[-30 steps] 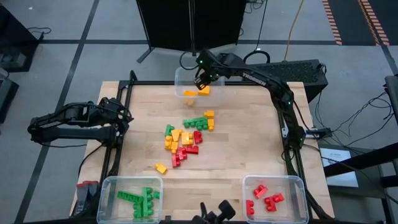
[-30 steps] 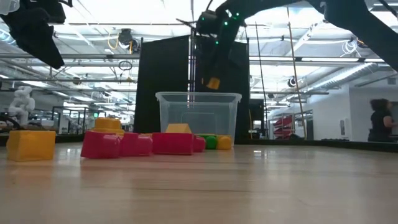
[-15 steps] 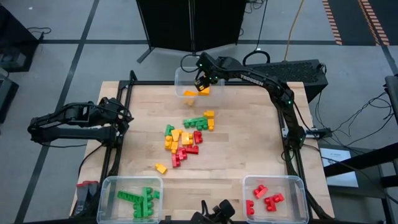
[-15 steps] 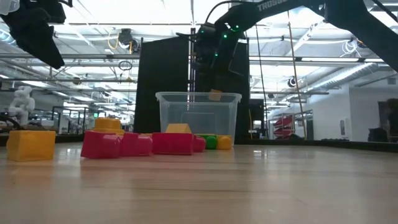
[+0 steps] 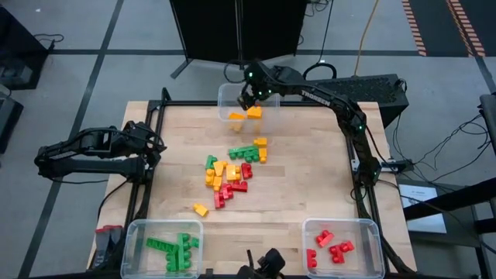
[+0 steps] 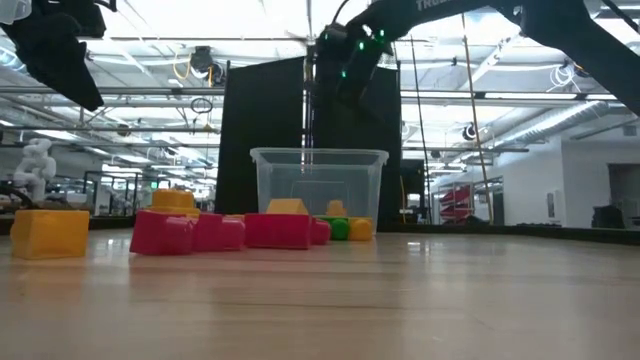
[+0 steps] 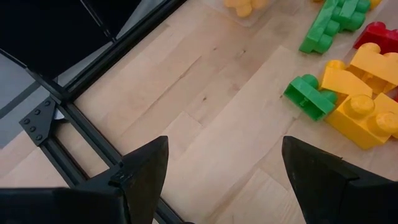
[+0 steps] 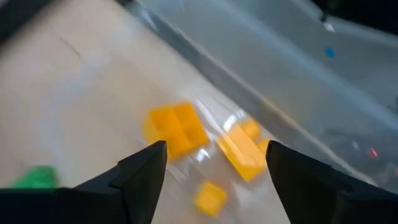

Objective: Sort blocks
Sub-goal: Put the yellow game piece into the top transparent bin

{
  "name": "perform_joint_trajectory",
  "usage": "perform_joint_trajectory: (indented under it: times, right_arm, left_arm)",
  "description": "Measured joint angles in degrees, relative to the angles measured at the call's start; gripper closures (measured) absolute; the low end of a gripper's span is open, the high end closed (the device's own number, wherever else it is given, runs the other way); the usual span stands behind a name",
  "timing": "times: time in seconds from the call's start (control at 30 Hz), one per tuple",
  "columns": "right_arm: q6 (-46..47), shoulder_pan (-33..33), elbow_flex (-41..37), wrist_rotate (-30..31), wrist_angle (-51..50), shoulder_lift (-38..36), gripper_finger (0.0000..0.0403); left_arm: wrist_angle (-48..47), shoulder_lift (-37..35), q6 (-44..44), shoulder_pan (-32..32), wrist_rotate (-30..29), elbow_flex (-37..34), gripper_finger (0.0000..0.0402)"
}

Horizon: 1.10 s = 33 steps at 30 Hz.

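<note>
A mixed pile of green, red and yellow-orange blocks lies at the table's middle, with one yellow block apart toward the near edge. My right gripper hovers open above the clear far bin, which holds several yellow blocks. Nothing is between its fingers. My left gripper waits open by the table's left edge, short of the pile. Green blocks fill the near-left bin; red blocks lie in the near-right bin.
The black frame rails run along the table's left and right sides. A dark panel stands behind the far bin. Bare wood lies between the pile and the near bins.
My right gripper, above the far bin, has let go of a yellow block; the block has fallen into the bin and now rests on its floor among the others. The gripper has stayed over the bin, shifting slightly.
</note>
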Motion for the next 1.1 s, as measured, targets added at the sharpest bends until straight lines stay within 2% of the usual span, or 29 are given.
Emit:
perform_joint_trajectory:
  times: [0.2, 0.33, 0.47, 0.57, 0.67, 0.77, 0.83, 1.1]
  right_arm:
    - [-1.4, 1.0, 11.6, -0.9, -0.1, -0.5, 0.0139]
    - [-1.7, 2.9, 8.9, -2.3, 0.1, -6.5, 0.0140]
    - [-1.7, 6.2, 8.9, -1.2, -9.8, -10.5, 0.0140]
    - [1.8, 10.9, 8.9, 4.1, -17.8, -11.3, 0.0140]
    - [7.0, 16.2, 8.2, 13.6, -25.8, -10.2, 0.0140]
    - [15.4, 19.8, 4.2, 20.9, -29.4, -9.0, 0.0140]
    - [21.2, 21.3, -0.5, 21.5, -28.6, -8.7, 0.0140]
    - [35.0, 20.5, -21.1, 12.8, -14.7, -8.5, 0.0140]
  left_arm:
    - [0.0, 0.0, 0.1, 0.0, 0.0, 0.0, 0.0114]
    - [-0.1, 0.0, 0.1, 0.0, 0.0, 0.0, 0.0114]
    - [-0.3, 0.0, 0.1, 0.0, 0.0, 0.0, 0.0114]
    - [-0.3, 0.0, 0.1, 0.0, 0.0, 0.0, 0.0114]
    - [-0.2, 0.0, 0.1, 0.0, -0.1, 0.0, 0.0114]
    - [-0.2, 0.0, 0.1, 0.0, -0.2, 0.0, 0.0114]
    - [-0.2, 0.0, 0.1, 0.0, -0.2, 0.0, 0.0114]
    - [-0.3, 0.0, 0.1, 0.0, -0.2, 0.0, 0.0114]
